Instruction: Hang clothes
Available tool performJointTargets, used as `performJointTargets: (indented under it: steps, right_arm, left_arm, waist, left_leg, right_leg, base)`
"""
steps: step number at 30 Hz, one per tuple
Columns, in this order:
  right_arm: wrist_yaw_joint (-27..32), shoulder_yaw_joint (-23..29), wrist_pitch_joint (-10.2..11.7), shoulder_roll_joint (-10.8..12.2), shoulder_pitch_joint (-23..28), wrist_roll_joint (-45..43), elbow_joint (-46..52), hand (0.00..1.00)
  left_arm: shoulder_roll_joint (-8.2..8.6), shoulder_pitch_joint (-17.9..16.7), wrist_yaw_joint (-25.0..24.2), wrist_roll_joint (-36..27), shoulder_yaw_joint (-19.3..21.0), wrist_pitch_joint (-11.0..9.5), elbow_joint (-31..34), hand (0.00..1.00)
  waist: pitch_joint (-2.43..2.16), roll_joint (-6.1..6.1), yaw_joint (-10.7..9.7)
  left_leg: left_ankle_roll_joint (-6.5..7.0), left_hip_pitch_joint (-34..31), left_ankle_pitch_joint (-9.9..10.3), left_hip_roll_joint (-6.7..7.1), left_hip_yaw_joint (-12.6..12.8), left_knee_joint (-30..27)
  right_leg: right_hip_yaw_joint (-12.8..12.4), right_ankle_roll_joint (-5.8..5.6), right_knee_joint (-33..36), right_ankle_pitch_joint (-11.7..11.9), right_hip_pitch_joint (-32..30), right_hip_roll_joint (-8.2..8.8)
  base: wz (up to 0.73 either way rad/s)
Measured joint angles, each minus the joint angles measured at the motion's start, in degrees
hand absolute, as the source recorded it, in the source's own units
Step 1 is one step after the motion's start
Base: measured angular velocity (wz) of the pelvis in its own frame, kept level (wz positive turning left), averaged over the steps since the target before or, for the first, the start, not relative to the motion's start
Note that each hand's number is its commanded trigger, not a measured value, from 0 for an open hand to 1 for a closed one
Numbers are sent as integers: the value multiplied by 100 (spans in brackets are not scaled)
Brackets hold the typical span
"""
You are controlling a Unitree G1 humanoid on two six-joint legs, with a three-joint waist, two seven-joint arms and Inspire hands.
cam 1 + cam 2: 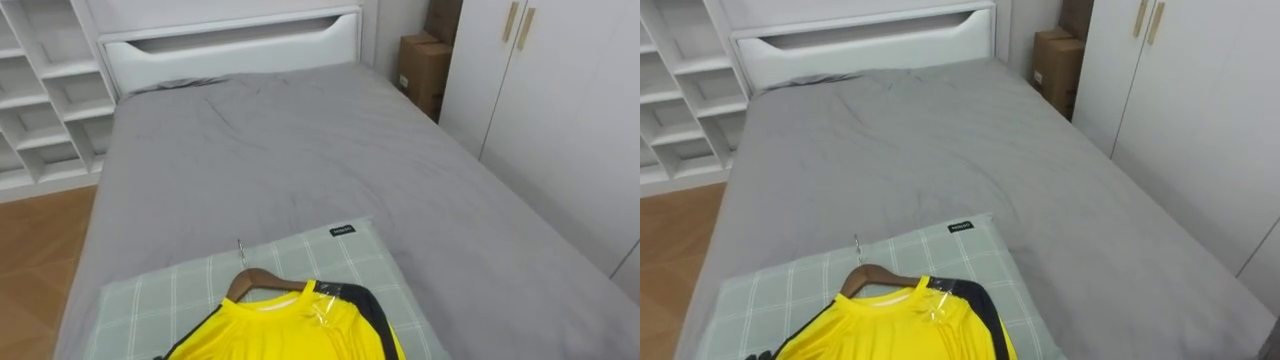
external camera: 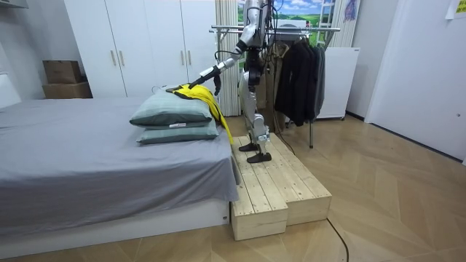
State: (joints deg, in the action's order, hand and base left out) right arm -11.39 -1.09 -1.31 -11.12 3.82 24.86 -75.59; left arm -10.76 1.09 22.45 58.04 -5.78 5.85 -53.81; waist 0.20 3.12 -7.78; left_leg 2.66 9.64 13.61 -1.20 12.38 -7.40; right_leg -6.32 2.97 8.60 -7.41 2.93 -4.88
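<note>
A yellow shirt [image 1: 290,330] with a black panel hangs on a wooden hanger [image 1: 262,280]. The hanger's metal hook [image 1: 240,252] points up the bed. Shirt and hanger lie on a green checked pillow [image 1: 150,300] at the foot of the grey bed [image 1: 300,150]. In the room view I stand on a wooden platform [image 2: 277,182] at the bed's end, facing it. My left arm stretches out and my left hand [image 2: 199,76] is at the yellow shirt [image 2: 204,96] on the stacked pillows [image 2: 171,109]. Its fingers are too small to read.
A clothes rack [image 2: 291,29] with dark garments [image 2: 298,73] stands right behind me. White wardrobe doors [image 1: 560,90] and a cardboard box [image 1: 422,70] line the bed's right side. White shelves [image 1: 40,90] stand at its left, and a white headboard [image 1: 230,45] at the far end.
</note>
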Motion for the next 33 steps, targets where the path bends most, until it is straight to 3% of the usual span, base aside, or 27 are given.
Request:
performJointTargets:
  steps: [7, 14, 22, 33]
  right_arm:
    - [24, 2, -1, 1, 17, 6, 4, 0]
    - [140, 8, -1, -7, 21, 0, -7, 0]
    - [121, 4, -2, -8, 20, 30, -18, 0]
    - [35, -15, -6, -5, 71, 183, -51, 0]
  left_arm:
    - [9, 96, 170, -2, 41, -2, 1, 0]
    - [61, 145, 461, -1, 53, -2, 95, 0]
    - [67, 172, 494, -2, 135, -62, 105, 0]
    - [65, 176, 672, -230, 320, -114, 1004, 0]
  waist:
    - [-1, -5, -3]
    - [-46, 56, -5]
    - [-41, 51, -1]
    - [-34, 25, -9]
  left_leg:
    - [-1, -18, 1, 2, 0, 0]
    - [-2, -7, 1, 4, 0, -4]
    - [-2, 2, 1, 2, 2, -22]
    - [-2, 6, 1, 9, 35, -13]
  right_leg:
    - [3, 0, 0, 0, -18, 0]
    - [-1, 0, 6, 0, -8, 1]
    - [-12, 0, 7, 0, -10, -2]
    - [-129, 0, 6, 0, -24, -23]
  base:
    - [0]
    - [0]
    - [0]
    - [-2]
